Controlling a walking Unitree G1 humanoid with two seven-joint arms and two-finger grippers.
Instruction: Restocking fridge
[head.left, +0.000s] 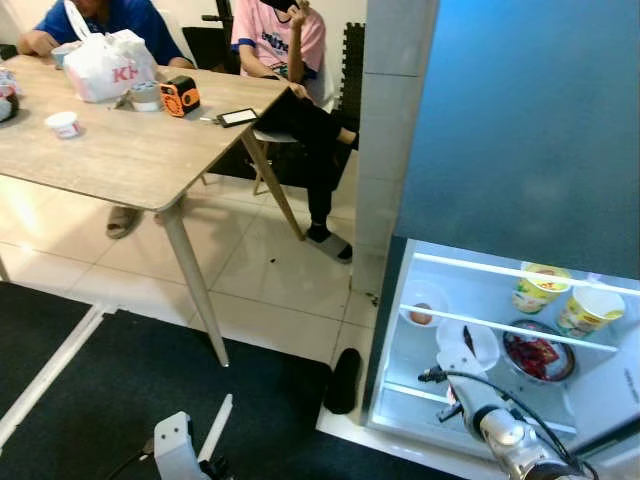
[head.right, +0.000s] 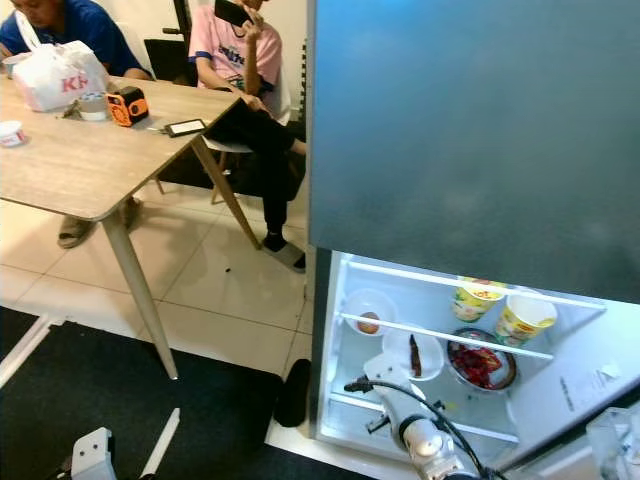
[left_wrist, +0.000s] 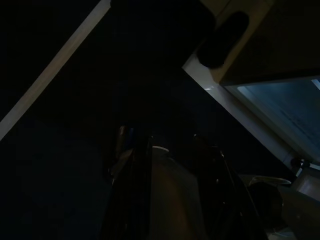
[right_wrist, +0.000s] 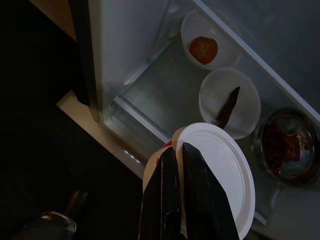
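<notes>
From the head views a bowl with an egg (head.right: 368, 322), a dish of red food (head.right: 481, 364) and two cups (head.left: 586, 308) are seen in the fridge (head.left: 440, 300), while in the right wrist view the right gripper (right_wrist: 181, 155) is seen pinched shut on a white-lidded tub (right_wrist: 220, 175) held before the near shelf, beside a bowl holding a dark chili (right_wrist: 229, 105), and in the dark left wrist view the left gripper's (left_wrist: 170, 165) opening cannot be told.

My right pincer (right_wrist: 179, 152) had its two black fingers (right_wrist: 197, 200) pressed close together over the white lid of a container (right_wrist: 220, 170), gripping at its rim. Past the lid, at about one o'clock, a white bowl (right_wrist: 245, 107) held a dark red chili (right_wrist: 227, 107). At twelve o'clock a second white bowl (right_wrist: 195, 27) held an orange-brown egg (right_wrist: 203, 49). At three o'clock sat a metal bowl (right_wrist: 287, 150) of red food. All rested on the fridge shelf (right_wrist: 160, 95).
</notes>
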